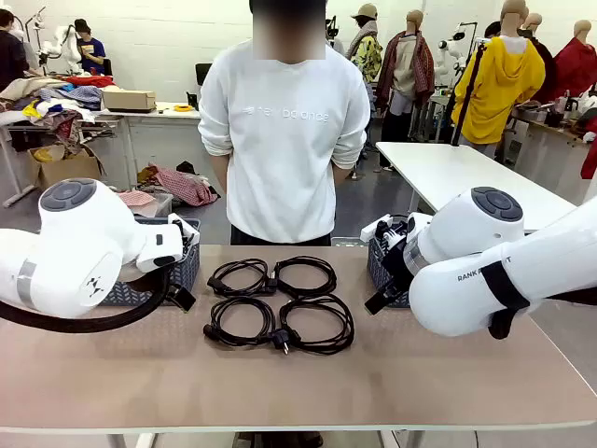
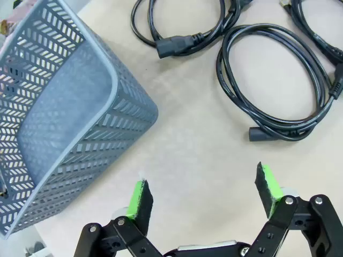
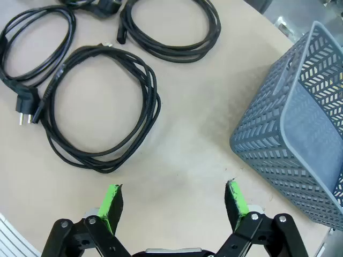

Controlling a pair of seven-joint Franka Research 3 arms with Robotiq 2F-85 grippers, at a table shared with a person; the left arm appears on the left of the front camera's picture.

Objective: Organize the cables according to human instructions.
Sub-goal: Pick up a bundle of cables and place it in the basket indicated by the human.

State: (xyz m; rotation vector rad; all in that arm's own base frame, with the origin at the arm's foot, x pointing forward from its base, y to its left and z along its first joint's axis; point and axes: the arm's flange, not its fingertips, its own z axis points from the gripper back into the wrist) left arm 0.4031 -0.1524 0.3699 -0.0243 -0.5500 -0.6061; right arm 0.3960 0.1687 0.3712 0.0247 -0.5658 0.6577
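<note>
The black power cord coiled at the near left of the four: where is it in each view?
Front view: the black coiled power cord is the group's near-left loop.
Left wrist view: it lies right of centre, whole loop visible.
Right wrist view: it sits upper left, against the edge.
Shared landmark: the neighbouring near-right black coil lies beside it in every view.

Table (image 1: 298, 387) centre: four cables (image 1: 280, 336) in a two-by-two cluster | left basket (image 2: 123, 128) left of them, right basket (image 3: 278, 139) right of them | person (image 1: 284, 140) stands behind the table's far edge
</note>
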